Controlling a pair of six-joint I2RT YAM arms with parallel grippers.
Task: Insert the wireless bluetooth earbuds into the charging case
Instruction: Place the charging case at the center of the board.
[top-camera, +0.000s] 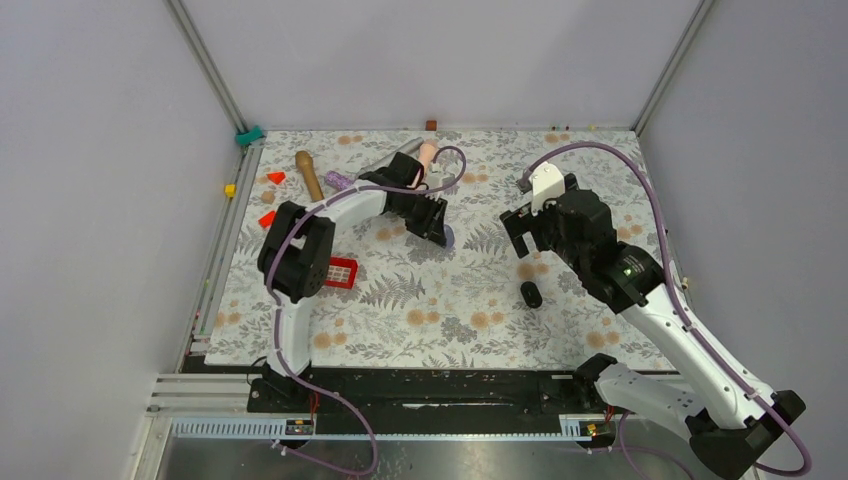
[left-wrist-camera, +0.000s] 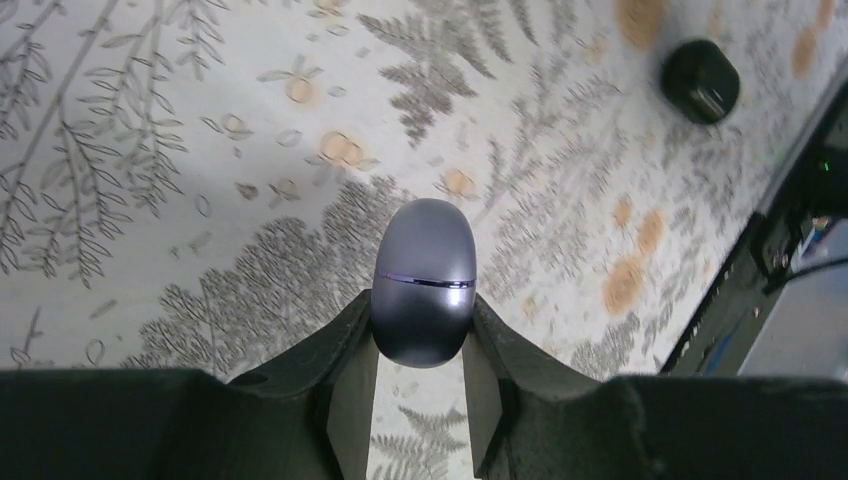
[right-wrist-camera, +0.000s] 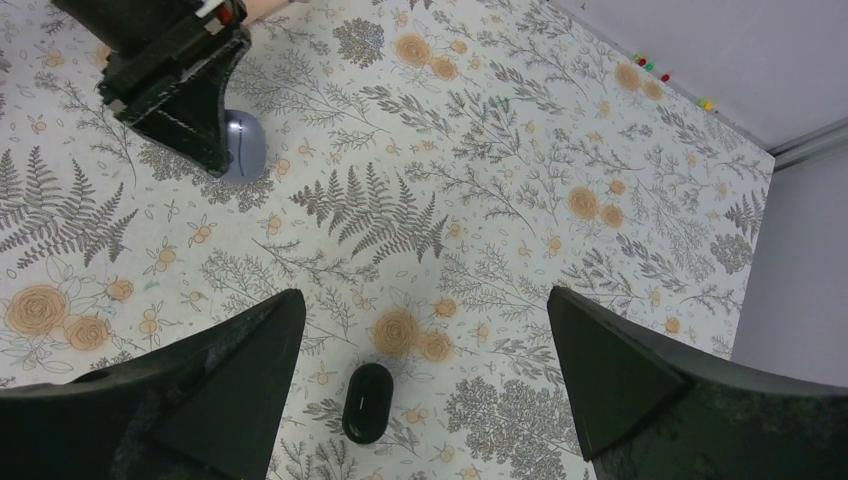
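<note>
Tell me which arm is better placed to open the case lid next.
Right, probably: the right hand is open and free; the left hand grips the closed charging case.

Left fingers clamped; right fingers spread wide.

The left gripper's black fingers are covering half the small lavender oval plastic case; its shut lid is concealing the inside.

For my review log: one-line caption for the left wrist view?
Left claw grips the closed lavender charging case; a black oval object lies on the floral tablecloth beyond.
</note>
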